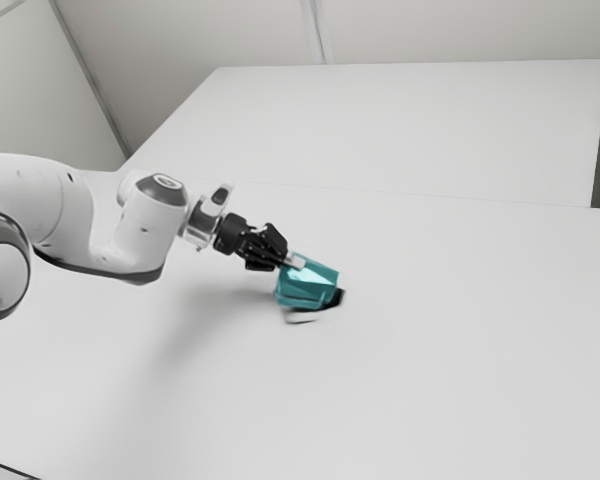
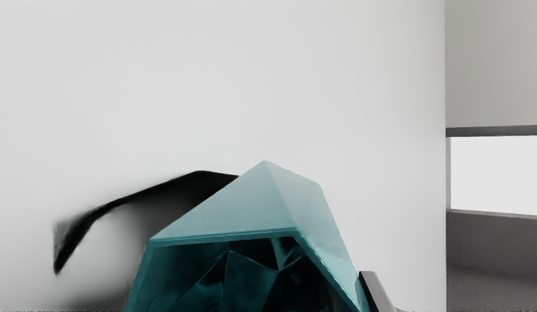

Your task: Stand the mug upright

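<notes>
Nearest the wrist camera you've got the teal mug (image 2: 251, 216), its mouth facing back toward the camera and its closed end pointing away. In the exterior view it sits on or just above the white bench (image 1: 430, 330), at the end of the arm (image 1: 140, 240), with a dark shadow (image 1: 334, 300) beside it. I'd read that pose as tipped well over, mouth toward the claw (image 1: 292, 262) rather than up. So you don't have an upright mug yet.

Claw state: it's right at the mouth end, overlapping the mug in the exterior view. I can't tell whether it's clenched on the wall or released, so don't count the mug as held or as loose. I also can't tell if the mug's weight is on the bench or a bit off it — the shadow doesn't settle that. Handle: can't pick it out.

Progress, my call: you've got reach covered. Whether the grip is made, I can't say. What's left for sure is the part that matters — mouth turned up, base flat on the bench, claw off it with the mug standing alone. Make sure of the hold before you turn it, and keep it while you do. Smooth, slanted facets could slip or pivot if the bite is shallow, and a low base corner could catch the bench and roll it.
</notes>
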Motion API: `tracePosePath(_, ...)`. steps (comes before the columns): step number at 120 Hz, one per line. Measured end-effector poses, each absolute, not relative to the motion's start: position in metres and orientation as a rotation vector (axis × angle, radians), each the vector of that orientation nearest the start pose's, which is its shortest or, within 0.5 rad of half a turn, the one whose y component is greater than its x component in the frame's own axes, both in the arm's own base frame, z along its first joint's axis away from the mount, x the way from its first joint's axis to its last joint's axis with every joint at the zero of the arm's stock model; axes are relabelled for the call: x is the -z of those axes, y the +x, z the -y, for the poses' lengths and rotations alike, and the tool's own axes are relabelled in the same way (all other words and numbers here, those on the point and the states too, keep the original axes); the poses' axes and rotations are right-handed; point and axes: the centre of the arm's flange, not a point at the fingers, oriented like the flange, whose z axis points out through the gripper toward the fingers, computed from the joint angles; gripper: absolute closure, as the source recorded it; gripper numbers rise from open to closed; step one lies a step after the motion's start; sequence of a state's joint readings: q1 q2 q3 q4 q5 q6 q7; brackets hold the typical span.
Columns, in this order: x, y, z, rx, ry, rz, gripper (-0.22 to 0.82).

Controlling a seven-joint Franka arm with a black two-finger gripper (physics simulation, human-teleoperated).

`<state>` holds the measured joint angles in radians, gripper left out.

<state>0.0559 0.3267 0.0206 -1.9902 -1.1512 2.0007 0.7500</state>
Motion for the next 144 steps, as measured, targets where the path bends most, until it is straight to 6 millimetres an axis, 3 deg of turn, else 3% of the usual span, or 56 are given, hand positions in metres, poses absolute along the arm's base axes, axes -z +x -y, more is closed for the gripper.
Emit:
tracePosePath(22, -0.336, 0.593, 0.009, -0.184, 2.166, 0.034, 0.77)
tracePosePath(33, -0.365, 0.591, 0.006, -0.203, 2.223, 0.121, 0.77)
tracePosePath(52, -0.428, 0.601, -0.002, -0.207, 2.472, 0.368, 0.78)
tracePosePath(73, -0.465, 0.603, -0.002, -0.142, 2.782, 0.568, 0.78)
tracePosePath(93, -0.467, 0.605, -0.007, -0.073, 2.998, 0.593, 0.78)
tracePosePath(113, -0.459, 0.610, 0.010, -0.070, 3.102, 0.562, 0.78)
tracePosePath(144, -0.407, 0.620, 0.010, 0.021, 3.150, 0.407, 0.78)
